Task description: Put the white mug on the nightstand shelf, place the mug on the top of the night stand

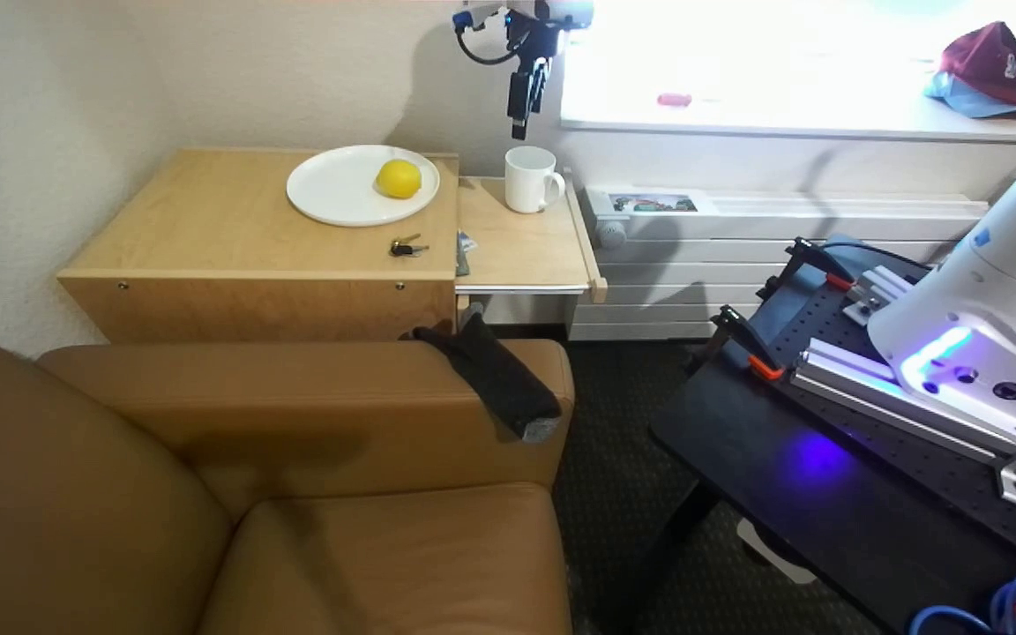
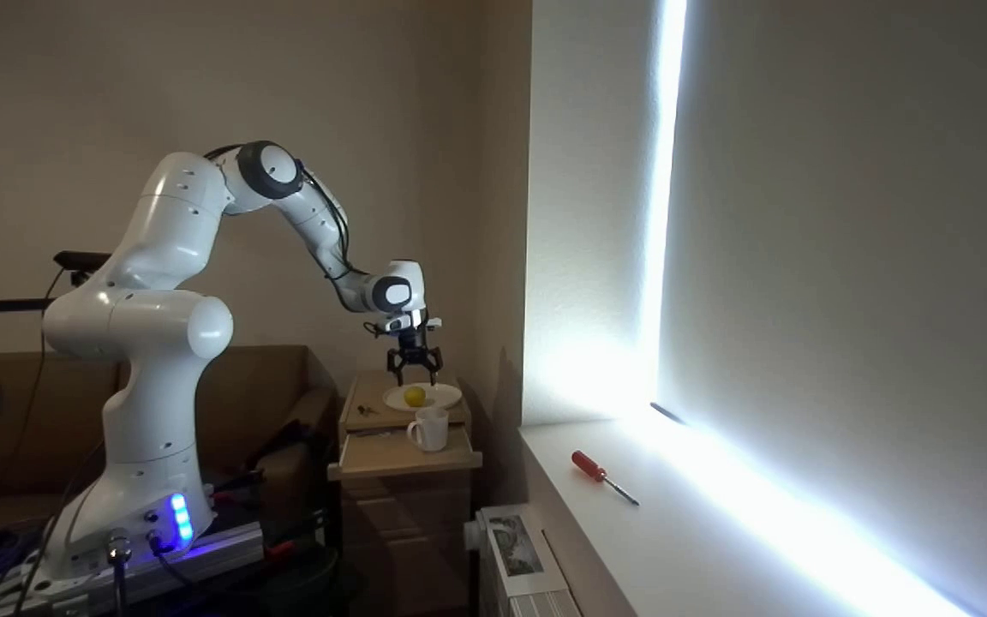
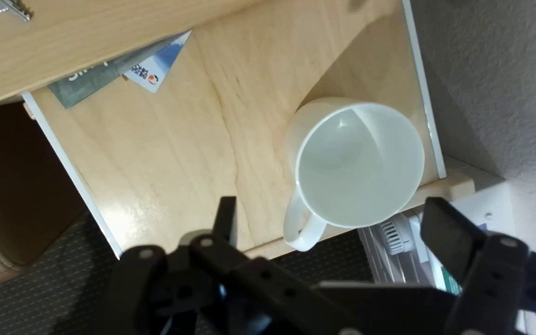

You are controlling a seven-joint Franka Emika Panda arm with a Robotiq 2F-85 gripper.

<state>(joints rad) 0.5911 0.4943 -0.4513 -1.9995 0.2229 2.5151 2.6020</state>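
On the pull-out shelf point(image 1: 526, 256) of the bench point(image 1: 208, 220), near the shelf's outer wall-side corner, the white mug point(image 1: 526, 183) stands upright. Higher up, apart from the mug, hangs the claw point(image 2: 417, 380), set wide. A white plate point(image 1: 332, 191) with a lemon point(image 1: 399, 179) lies by the bench's wall-side edge, keys point(image 1: 404, 249) near the shelf-side edge.

The claw point(image 2: 416, 380) hangs spread wide above the white mug point(image 2: 434, 430), which stands upright on a shelf point(image 2: 382, 454) of the counter point(image 2: 392, 419); behind the mug, 1 lemon point(image 2: 415, 396) rests on a plate point(image 2: 447, 397).
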